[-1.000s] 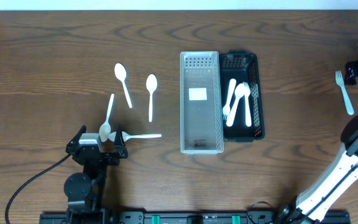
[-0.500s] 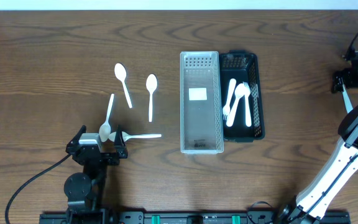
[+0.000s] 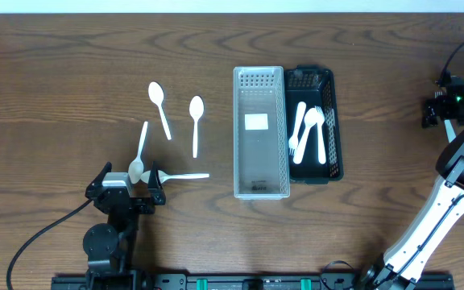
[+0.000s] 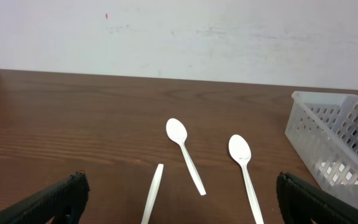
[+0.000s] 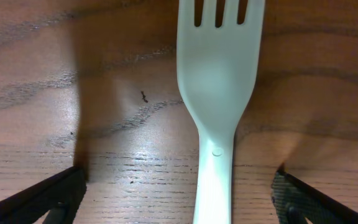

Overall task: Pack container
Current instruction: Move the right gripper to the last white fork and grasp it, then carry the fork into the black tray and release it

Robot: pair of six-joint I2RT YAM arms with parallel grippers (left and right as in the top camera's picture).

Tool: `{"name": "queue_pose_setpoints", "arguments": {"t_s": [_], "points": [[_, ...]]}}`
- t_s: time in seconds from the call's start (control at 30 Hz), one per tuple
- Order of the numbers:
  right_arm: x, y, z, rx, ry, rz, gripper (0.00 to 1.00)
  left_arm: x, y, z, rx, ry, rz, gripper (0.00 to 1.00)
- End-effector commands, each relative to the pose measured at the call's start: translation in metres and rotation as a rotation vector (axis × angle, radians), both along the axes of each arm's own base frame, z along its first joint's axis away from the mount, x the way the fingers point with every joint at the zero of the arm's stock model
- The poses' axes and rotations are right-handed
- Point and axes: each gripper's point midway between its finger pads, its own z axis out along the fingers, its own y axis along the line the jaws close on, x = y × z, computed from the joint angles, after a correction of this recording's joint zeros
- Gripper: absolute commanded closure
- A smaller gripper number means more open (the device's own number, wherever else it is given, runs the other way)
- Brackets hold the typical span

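Observation:
Several white plastic spoons lie left of centre: one (image 3: 159,109), one (image 3: 196,125), one (image 3: 140,151) and one (image 3: 180,176). A clear slotted container (image 3: 258,189) stands mid-table, and a black container (image 3: 333,121) beside it holds white cutlery (image 3: 308,129). My left gripper (image 3: 130,180) is open near the front edge; in its wrist view two spoons (image 4: 185,155) (image 4: 246,168) and a handle (image 4: 153,199) lie ahead of the left gripper (image 4: 182,191). At the far right my right gripper (image 3: 445,103) is open, low over a white fork (image 5: 219,93), whose handle runs between the spread fingers of the right gripper (image 5: 179,183).
The table's far edge meets a white wall (image 4: 179,31). The clear container's corner (image 4: 340,143) shows on the right of the left wrist view. The right arm's white link (image 3: 433,225) crosses the front right corner. A black cable (image 3: 47,234) trails from the left gripper.
The right gripper has moved left and down over the fork at the far right, now straddling it. The left arm and the spoons have not moved.

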Motion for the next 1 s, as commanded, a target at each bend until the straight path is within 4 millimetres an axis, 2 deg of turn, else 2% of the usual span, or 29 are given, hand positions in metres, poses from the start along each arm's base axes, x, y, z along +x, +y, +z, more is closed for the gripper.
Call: {"name": "queue_pose_setpoints", "arguments": {"t_s": [0.0,0.1,0.2,0.3,0.37,0.5,0.57,0.67,0.77,0.83,0.9,0.93,0.97], "points": [[-0.006,0.003,-0.022,0.027,0.039,0.006,0.09,0.000,0.000,-0.017,-0.003,0.043,0.001,0.02],[-0.006,0.001,-0.022,0.021,0.043,0.001,0.24,0.000,0.000,-0.017,-0.003,0.043,0.001,0.02],[-0.007,0.001,-0.022,0.017,0.044,-0.010,0.55,0.000,0.000,-0.017,-0.003,0.043,0.001,0.02],[-0.005,0.001,-0.022,0.013,0.040,-0.027,0.78,0.000,0.000,-0.017,-0.003,0.043,0.001,0.02],[-0.004,0.002,-0.022,0.012,0.040,-0.035,0.87,0.000,0.000,-0.017,-0.003,0.043,0.001,0.02],[0.000,0.004,-0.016,0.001,0.030,-0.057,0.92,0.000,0.000,-0.017,-0.003,0.043,0.001,0.02],[0.007,0.006,-0.004,-0.010,0.008,-0.059,0.98,0.000,0.000,-0.017,-0.003,0.043,0.001,0.02],[0.022,0.009,0.023,-0.038,-0.047,-0.073,0.99,0.000,0.000,-0.017,-0.003,0.043,0.001,0.02],[0.038,0.022,0.064,-0.062,-0.110,-0.067,0.99,0.000,0.001,-0.017,-0.003,0.043,0.001,0.02],[0.045,0.036,0.090,-0.060,-0.144,-0.074,0.99,0.000,0.001,-0.017,-0.003,0.043,0.001,0.02],[0.051,0.063,0.116,-0.007,-0.185,-0.066,0.99,0.000,0.001,-0.017,-0.003,0.043,0.001,0.02],[0.052,0.086,0.133,0.042,-0.206,-0.058,0.99,0.000,0.000,-0.017,-0.003,0.043,0.001,0.02],[0.052,0.095,0.140,0.058,-0.211,-0.054,0.99,0.000,0.000,-0.017,-0.003,0.043,0.001,0.02]]}}
